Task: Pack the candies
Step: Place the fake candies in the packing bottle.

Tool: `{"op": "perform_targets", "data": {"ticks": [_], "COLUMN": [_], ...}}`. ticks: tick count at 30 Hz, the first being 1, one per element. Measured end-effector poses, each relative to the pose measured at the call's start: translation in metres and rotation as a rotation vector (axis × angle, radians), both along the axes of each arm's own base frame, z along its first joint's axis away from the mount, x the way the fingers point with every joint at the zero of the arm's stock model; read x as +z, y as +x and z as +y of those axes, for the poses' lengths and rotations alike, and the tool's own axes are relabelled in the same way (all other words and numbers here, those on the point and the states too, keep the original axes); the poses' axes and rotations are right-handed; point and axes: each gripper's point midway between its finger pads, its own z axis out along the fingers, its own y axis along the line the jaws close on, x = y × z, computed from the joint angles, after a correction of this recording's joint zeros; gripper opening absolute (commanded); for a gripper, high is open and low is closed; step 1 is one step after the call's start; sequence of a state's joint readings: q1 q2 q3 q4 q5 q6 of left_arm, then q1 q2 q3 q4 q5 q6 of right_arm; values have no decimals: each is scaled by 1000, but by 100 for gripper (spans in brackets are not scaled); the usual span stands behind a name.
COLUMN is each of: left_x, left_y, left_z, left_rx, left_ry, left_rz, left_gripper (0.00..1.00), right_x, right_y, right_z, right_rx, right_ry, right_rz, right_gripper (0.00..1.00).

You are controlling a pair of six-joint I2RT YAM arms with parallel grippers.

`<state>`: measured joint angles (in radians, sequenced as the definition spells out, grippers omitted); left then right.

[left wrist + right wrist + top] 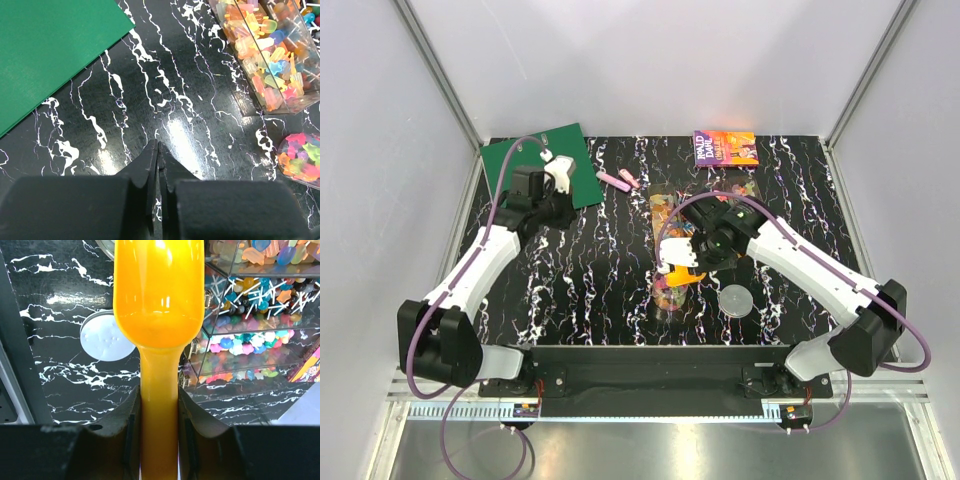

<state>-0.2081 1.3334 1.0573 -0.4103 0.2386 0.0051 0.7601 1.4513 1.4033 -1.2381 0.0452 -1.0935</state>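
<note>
The right gripper point(159, 395) is clamped on the handle of the yellow scoop point(159, 300). The left gripper point(158, 150) has its jaws together on nothing, over the table point(165, 90) beside a green mat point(45, 50). Mid-table stands a clear compartmented box point(260, 330) holding the candies point(260, 65). Near it a small round jar point(285, 160) holds more, and a white lid point(102, 337) lies off to one side. The visible part of the scoop's bowl shows no sweets, so the step looks like moving candies from box to jar. The next move probably calls for dipping the scoop into a compartment and carrying it level.
</note>
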Motion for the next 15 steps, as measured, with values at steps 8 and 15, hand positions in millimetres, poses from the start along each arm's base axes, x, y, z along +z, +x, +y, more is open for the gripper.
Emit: {"op": "perform_targets", "data": {"ticks": [8,15], "left_x": [4,61], "left_y": [-2,-3], "left_z": [-6,-48], "left_rx": [-18,-175], "left_ry": [-32,-234], "left_rz": [15,14], "left_gripper": [39,0], "right_x": [17,43], "right_y": [2,11], "right_z": [-3,13], "right_rx": [-39,-169], "right_ry": [-10,119], "right_rz": [-34,-82], "right_gripper": [0,0]}}
